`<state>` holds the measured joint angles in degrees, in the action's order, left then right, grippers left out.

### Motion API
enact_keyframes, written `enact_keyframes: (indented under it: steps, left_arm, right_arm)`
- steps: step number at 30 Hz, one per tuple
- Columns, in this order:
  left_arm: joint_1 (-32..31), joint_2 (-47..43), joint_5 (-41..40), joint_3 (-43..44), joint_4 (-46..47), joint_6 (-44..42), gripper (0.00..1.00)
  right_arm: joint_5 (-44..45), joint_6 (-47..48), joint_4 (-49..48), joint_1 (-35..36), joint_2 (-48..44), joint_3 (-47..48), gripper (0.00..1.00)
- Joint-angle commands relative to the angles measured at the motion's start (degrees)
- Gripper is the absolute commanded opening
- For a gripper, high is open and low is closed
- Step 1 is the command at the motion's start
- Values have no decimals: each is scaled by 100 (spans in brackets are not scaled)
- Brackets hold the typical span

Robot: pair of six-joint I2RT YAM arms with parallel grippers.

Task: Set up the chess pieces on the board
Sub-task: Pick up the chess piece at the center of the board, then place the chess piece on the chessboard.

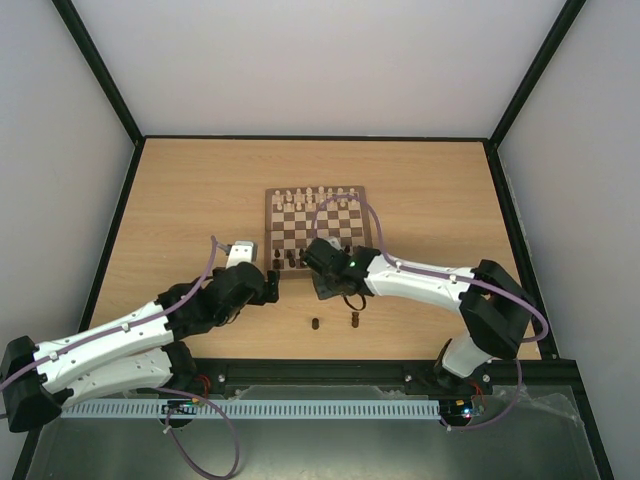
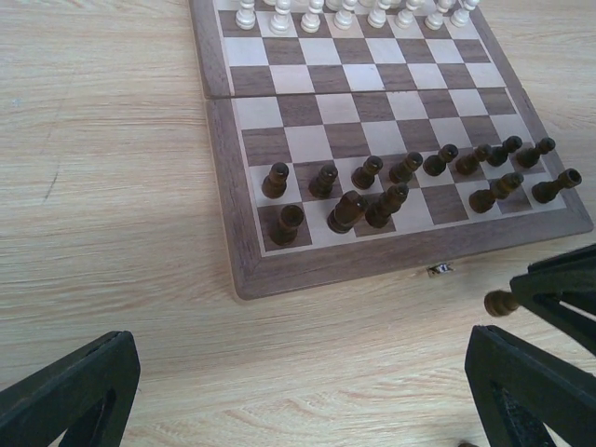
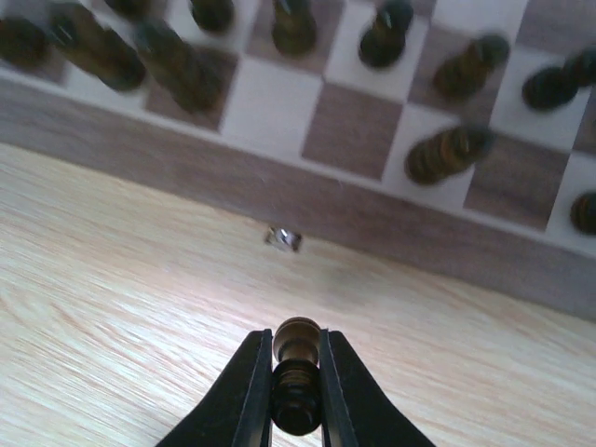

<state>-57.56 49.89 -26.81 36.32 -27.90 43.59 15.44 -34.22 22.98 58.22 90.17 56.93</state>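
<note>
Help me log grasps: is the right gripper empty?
No, the right gripper is shut on a dark piece, which shows pinched between its jaws in the right wrist view.

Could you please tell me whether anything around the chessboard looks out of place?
Yes: one dark piece and a second dark piece stand on the table, short of the board, and the right end effector grips a third dark piece off the board. The board's nearest row has empty squares.
</note>
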Motion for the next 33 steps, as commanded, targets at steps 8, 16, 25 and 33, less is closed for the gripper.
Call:
enact_keyframes:
  steps: [8, 16, 25, 33]
  left_arm:
    - [112, -120, 80, 47, 109, -188, 99]
    - [124, -172, 132, 39, 134, -221, 99]
    - [138, -155, 150, 35, 153, -262, 99]
    - [191, -110, 187, 59, 188, -297, 99]
  right_arm:
    - [217, 419, 704, -312, 773, 1287, 12]
    - [160, 558, 705, -619, 1108, 1552, 11]
    - [40, 653, 665, -793, 1272, 1626, 12]
    - [14, 695, 605, -838, 1339, 1653, 12]
